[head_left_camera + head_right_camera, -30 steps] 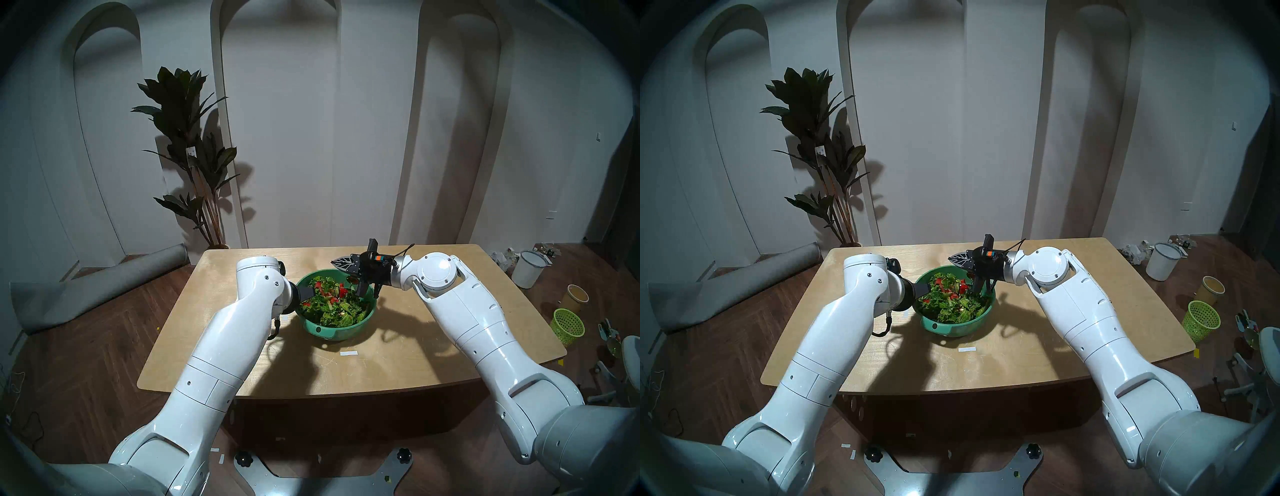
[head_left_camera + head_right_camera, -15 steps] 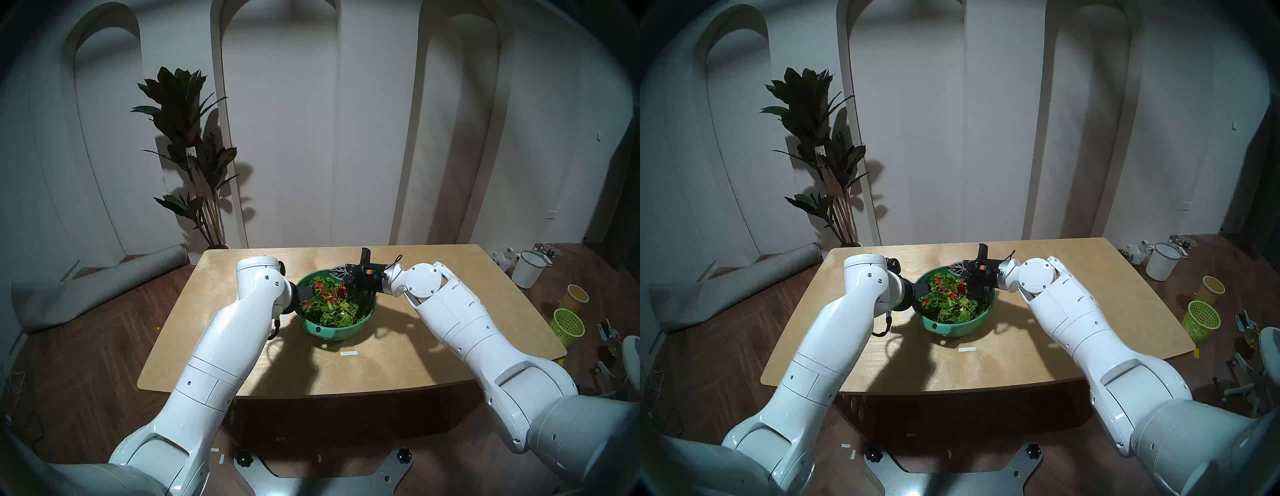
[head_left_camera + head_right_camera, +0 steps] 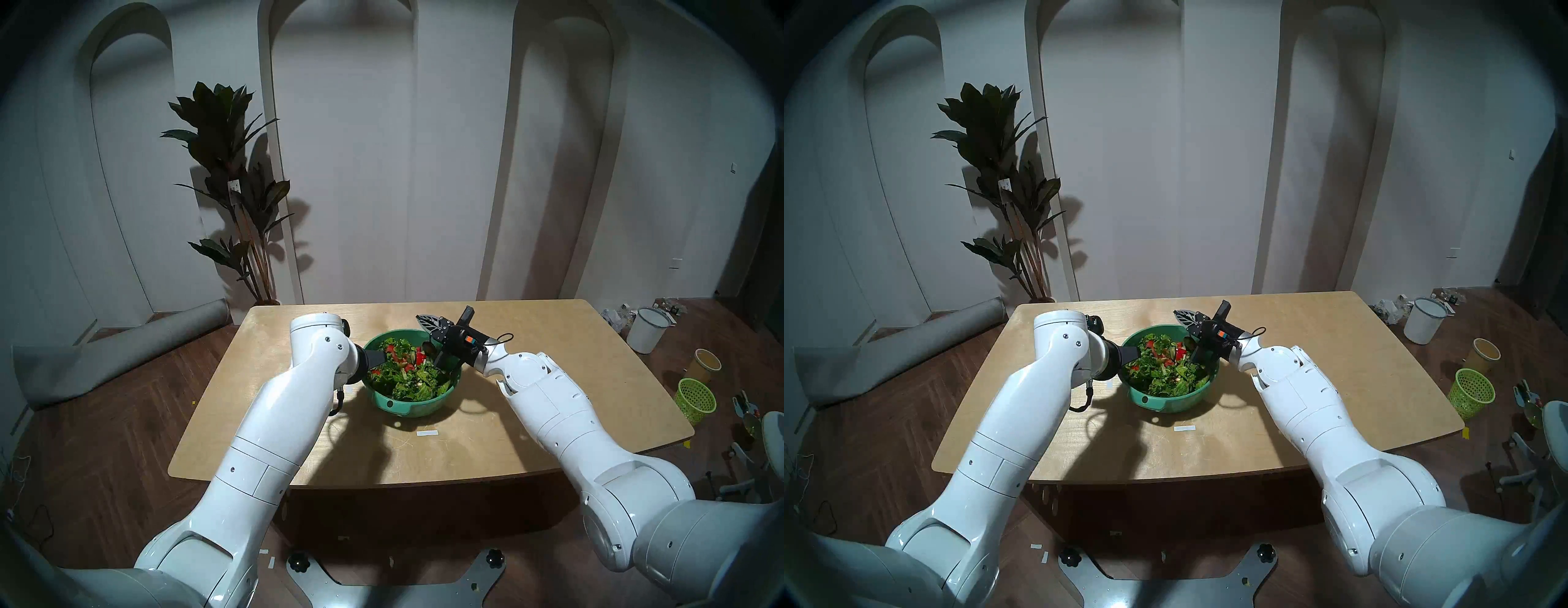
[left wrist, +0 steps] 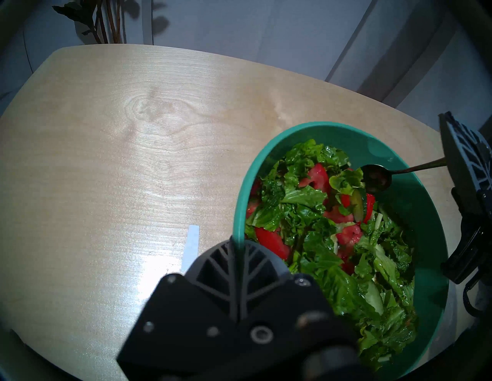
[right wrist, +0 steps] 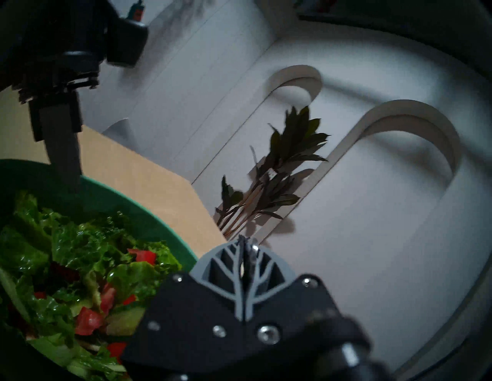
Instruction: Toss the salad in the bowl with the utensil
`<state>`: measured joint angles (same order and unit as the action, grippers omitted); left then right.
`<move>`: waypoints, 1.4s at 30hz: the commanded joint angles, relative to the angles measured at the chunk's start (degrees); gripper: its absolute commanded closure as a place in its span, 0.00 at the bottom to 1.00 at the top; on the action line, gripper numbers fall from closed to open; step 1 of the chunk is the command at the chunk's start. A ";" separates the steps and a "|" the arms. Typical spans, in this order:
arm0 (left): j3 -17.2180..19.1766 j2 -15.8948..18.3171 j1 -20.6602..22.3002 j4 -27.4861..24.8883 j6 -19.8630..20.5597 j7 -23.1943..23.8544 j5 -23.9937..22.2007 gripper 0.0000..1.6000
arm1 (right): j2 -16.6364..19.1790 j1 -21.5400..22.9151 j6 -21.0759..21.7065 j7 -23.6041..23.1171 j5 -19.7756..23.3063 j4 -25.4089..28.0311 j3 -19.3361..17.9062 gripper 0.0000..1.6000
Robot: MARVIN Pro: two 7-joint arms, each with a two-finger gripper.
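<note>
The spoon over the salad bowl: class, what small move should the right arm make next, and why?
Probably dip the spoon down and inward into the salad. Its round end sits at the top of the heap near the far wall of the bowl, barely among the leaves, so nothing gets turned yet. The right gripper is shut on its handle, and the left gripper pinches the rim, steadying the bowl.

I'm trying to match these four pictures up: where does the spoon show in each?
Head left: spoon centre, over the right side of the teal bowl.
Head right: same spot.
Left wrist: upper right, handle running right.
Right wrist: only a handle sliver between the fingers.
Shared landmark: the teal bowl.
</note>
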<state>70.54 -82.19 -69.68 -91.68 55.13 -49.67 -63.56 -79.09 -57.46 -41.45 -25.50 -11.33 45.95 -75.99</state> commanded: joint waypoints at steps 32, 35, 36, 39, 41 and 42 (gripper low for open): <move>-0.03 0.14 2.02 -2.23 -0.13 -5.51 -2.93 1.00 | -3.51 4.58 7.73 -8.20 11.97 -8.81 -3.01 1.00; 0.02 0.27 1.97 -2.12 -0.13 -4.47 -2.62 1.00 | -4.82 4.97 9.95 -10.59 14.97 -7.65 -4.32 1.00; 0.03 0.26 1.97 -2.11 -0.13 -4.38 -2.55 1.00 | -5.06 5.03 11.29 -11.62 16.20 -7.22 -4.64 1.00; 0.05 0.27 1.94 -2.07 -0.13 -4.01 -2.31 1.00 | -6.14 4.90 15.27 -13.48 19.54 -6.70 -6.17 1.00; 0.06 0.24 1.93 -2.07 -0.13 -4.00 -2.20 1.00 | -6.70 4.82 17.30 -14.37 21.76 -7.00 -7.38 1.00; 0.06 0.22 1.92 -2.07 -0.13 -3.99 -2.14 1.00 | -6.95 4.79 18.11 -14.51 22.68 -7.37 -7.97 1.00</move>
<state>70.57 -82.02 -69.53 -92.29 55.12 -49.71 -66.25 -83.26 -53.69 -28.72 -37.54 5.10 37.44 -80.84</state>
